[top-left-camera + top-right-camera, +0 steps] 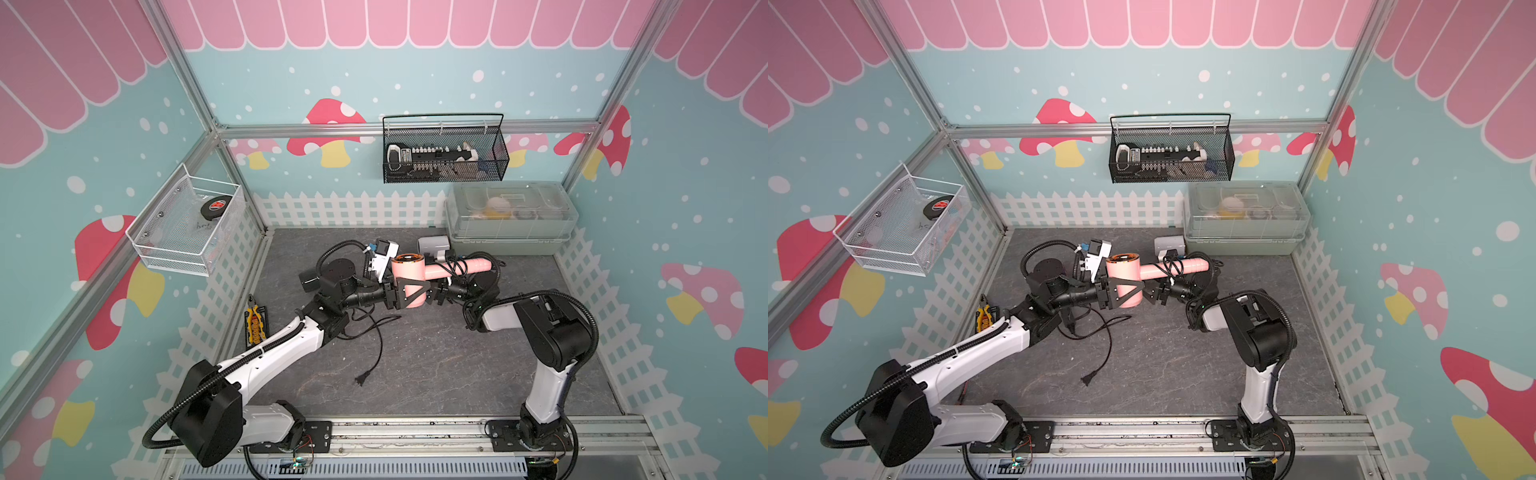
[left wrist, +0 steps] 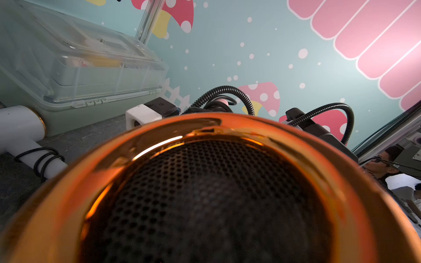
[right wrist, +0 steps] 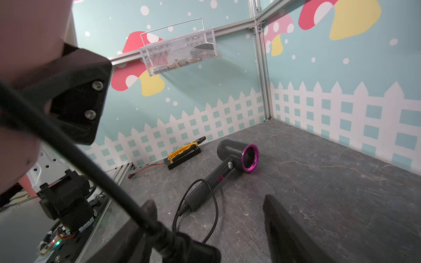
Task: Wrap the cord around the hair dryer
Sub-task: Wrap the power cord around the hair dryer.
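Note:
The pink hair dryer (image 1: 405,272) (image 1: 1121,270) hangs above the middle of the table, and my left gripper (image 1: 415,291) (image 1: 1133,291) is shut on its barrel. In the left wrist view its copper ring (image 2: 159,141) and black mesh fill the picture and hide the fingers. The pink handle (image 1: 478,266) points right, with black cord (image 1: 455,266) (image 1: 1173,264) looped around it. My right gripper (image 1: 435,292) (image 3: 208,200) is just right of the barrel, open. A stretch of cord (image 3: 91,164) crosses one finger (image 3: 149,211) and is not clamped.
A dark grey dryer (image 3: 237,154) lies under the left arm. Loose cord (image 1: 380,332) and a plug (image 1: 360,380) lie on the table. A white dryer (image 2: 22,127) sits by the plastic box (image 1: 511,216). Pliers (image 1: 254,326) are at the left wall. Mesh baskets (image 1: 187,224) (image 1: 444,149) hang above.

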